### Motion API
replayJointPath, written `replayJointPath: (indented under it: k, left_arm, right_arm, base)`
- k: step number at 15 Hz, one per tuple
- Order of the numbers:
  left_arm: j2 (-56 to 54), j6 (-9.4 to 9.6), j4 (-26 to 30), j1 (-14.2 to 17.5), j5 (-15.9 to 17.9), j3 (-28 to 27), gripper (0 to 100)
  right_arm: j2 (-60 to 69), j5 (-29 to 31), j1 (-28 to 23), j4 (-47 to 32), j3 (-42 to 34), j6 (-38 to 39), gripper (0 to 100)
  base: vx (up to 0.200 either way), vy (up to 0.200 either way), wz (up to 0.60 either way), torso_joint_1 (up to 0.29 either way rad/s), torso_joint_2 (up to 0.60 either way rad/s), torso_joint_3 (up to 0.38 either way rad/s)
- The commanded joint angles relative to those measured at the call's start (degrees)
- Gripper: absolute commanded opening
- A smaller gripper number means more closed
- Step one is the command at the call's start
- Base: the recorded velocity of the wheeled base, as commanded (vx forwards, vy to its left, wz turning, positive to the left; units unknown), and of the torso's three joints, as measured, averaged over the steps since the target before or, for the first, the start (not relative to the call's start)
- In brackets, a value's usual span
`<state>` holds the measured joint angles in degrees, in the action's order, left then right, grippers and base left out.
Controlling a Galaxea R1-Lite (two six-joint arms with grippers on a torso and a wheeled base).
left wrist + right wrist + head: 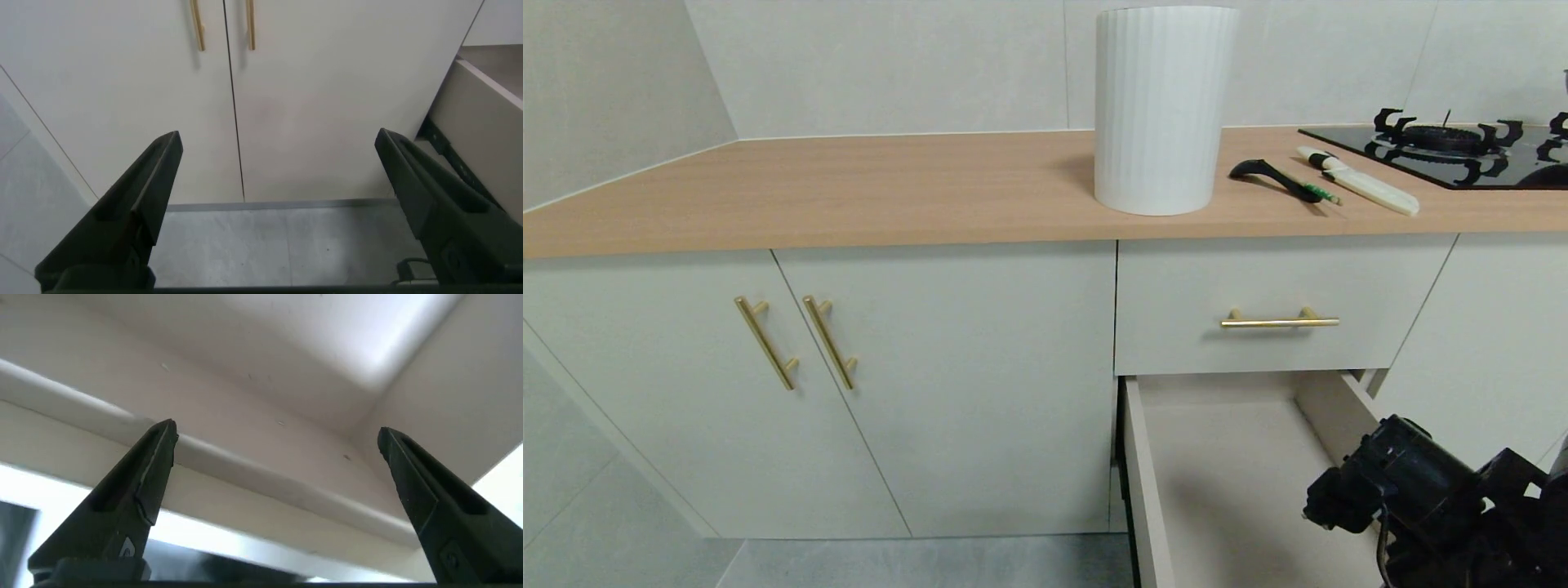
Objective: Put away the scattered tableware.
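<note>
A black-handled peeler [1278, 180] and a white knife [1360, 181] lie side by side on the wooden counter [890, 188], right of a tall white ribbed container [1160, 110]. Below them the lower drawer [1147, 482] stands pulled out with nothing in it. My right arm [1413, 490] hangs at the drawer's right front corner. Its gripper [276, 429] is open and empty, facing an inner corner of the drawer [359, 400]. Low in front of the cabinet doors [237, 82], my left gripper [278, 139] is open with nothing in it.
A black gas hob [1445, 147] sits at the counter's far right. The upper drawer with a gold handle [1280, 321] is closed. Two closed doors with gold handles [796, 339] fill the left side. Grey floor [270, 245] lies below, and the open drawer's side [482, 106] juts out.
</note>
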<state>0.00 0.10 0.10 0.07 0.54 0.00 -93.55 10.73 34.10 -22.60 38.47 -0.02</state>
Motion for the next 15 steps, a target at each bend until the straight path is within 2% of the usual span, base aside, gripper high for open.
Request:
replayJointPath:
  k: [1,7,10,11,15]
  left_arm:
    - [0.0,-0.01,0.0,0.0,0.0,0.0,100]
    - [0.0,-0.01,0.0,0.0,0.0,0.0,100]
    - [0.1,-0.01,0.0,0.0,0.0,0.0,100]
    - [0.0,-0.01,0.0,0.0,0.0,0.0,100]
    - [0.1,-0.01,0.0,0.0,0.0,0.0,100]
  right_arm:
    - [0.3,0.2,0.2,0.0,-0.1,-0.2,100]
    - [0.3,0.3,0.0,1.9,2.5,2.0,100]
    - [0.5,0.3,-1.2,10.7,2.6,6.4,100]
    - [1.4,0.3,-2.2,16.0,1.8,6.5,100]
    - [2.1,0.4,-3.6,26.5,-0.6,6.5,100]
  base:
    - [0.0,0.0,0.0,0.0,0.0,0.0]
    - [0.0,0.0,0.0,0.0,0.0,0.0]
    - [0.0,0.0,0.0,0.0,0.0,0.0]
    - [0.0,0.0,0.0,0.0,0.0,0.0]
    - [0.0,0.0,0.0,0.0,0.0,0.0]
